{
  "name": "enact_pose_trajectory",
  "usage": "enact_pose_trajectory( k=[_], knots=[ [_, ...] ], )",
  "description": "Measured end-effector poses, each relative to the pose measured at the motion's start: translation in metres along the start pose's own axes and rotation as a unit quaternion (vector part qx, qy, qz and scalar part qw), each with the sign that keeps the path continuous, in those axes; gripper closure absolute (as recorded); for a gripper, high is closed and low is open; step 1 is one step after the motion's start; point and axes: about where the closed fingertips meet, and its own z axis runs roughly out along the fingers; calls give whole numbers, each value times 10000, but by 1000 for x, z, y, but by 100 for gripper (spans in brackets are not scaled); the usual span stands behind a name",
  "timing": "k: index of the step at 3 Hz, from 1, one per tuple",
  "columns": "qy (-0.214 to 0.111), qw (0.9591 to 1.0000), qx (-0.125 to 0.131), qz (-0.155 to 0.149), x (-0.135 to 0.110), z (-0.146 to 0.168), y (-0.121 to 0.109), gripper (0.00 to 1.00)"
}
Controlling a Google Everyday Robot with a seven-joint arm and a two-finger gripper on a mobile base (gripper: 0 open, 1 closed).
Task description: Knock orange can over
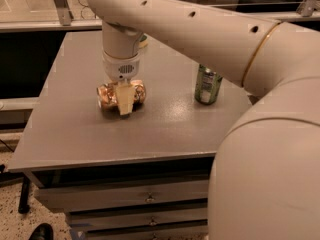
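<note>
The orange can (106, 95) lies on its side, left of the middle of the grey table (75, 134), its silver end facing left. My gripper (124, 103) comes straight down over the can and is starting to open around it. One cream finger (124, 100) crosses the front of the can, and the other finger is hidden behind it. The can is at the table surface or just above it. A green can (207, 84) stands upright to the right, well apart from the gripper.
My large cream arm fills the upper and right side of the view and hides the table's right edge. A small yellow-green object (144, 41) peeks out behind the wrist. Drawers (150, 199) sit under the tabletop. A dark shoe (40, 231) is on the floor at lower left.
</note>
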Motion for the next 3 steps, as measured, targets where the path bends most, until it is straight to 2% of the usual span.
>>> enact_pose_trajectory(
  k=[1, 3],
  knots=[
    [220, 9994, -227, -111, 6, 3, 10, 65],
    [285, 9991, -293, -149, 8, 1, 12, 18]
  ],
)
